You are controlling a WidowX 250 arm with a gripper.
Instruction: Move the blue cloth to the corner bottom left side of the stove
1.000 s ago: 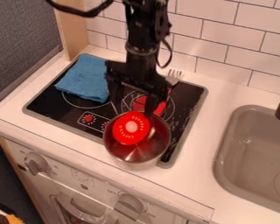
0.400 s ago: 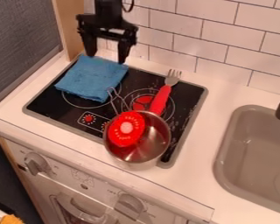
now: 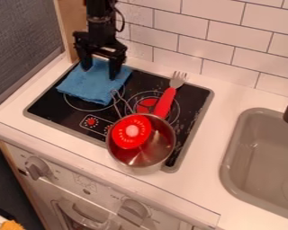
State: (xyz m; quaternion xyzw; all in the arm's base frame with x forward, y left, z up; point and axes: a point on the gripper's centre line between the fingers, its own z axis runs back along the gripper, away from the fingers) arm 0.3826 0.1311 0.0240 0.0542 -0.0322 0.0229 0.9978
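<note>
Pincer (image 3: 100, 74) lowered, wide open, over cloth (image 3: 89, 89)

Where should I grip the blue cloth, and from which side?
From above, I'd pinch the far part of the cloth into a fold: it lies low and flat on the stove, and the open gripper points down over that end.

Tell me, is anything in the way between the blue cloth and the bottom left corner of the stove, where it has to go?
Nothing visible is in the way: between the blue cloth and that corner of the stove there is just flat black stovetop. The metal pot sits off to the right.
</note>
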